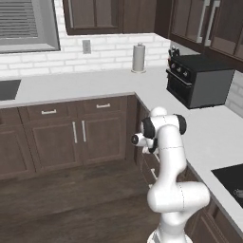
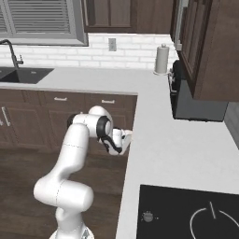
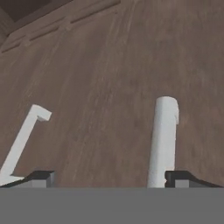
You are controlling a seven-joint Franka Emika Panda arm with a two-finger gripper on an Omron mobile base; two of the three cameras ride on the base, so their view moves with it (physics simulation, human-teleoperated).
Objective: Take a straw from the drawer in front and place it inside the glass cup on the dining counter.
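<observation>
My gripper [image 3: 109, 177] is open, its two dark fingertips [image 3: 41, 177] far apart with nothing between them. It hangs very close to a dark brown wood cabinet front [image 3: 109, 87] under the corner of the white wall counter [image 2: 154, 140]. Two silver bar handles rise from that wood: one [image 3: 164, 140] by the right fingertip, another [image 3: 24, 140] by the left fingertip. Whether this front is the drawer I cannot tell. In the right base view the hand [image 2: 122, 140] sits against the cabinet below the counter edge. The straw, the glass cup and the dining counter are out of view.
A black toaster oven [image 1: 199, 80] and a paper towel roll [image 1: 138, 58] stand on the L-shaped counter. A sink [image 2: 23, 74] lies at the far left, a black cooktop [image 2: 186, 212] at the near right. Closed drawers [image 1: 103, 106] and doors line the back wall above open wood floor [image 1: 71, 199].
</observation>
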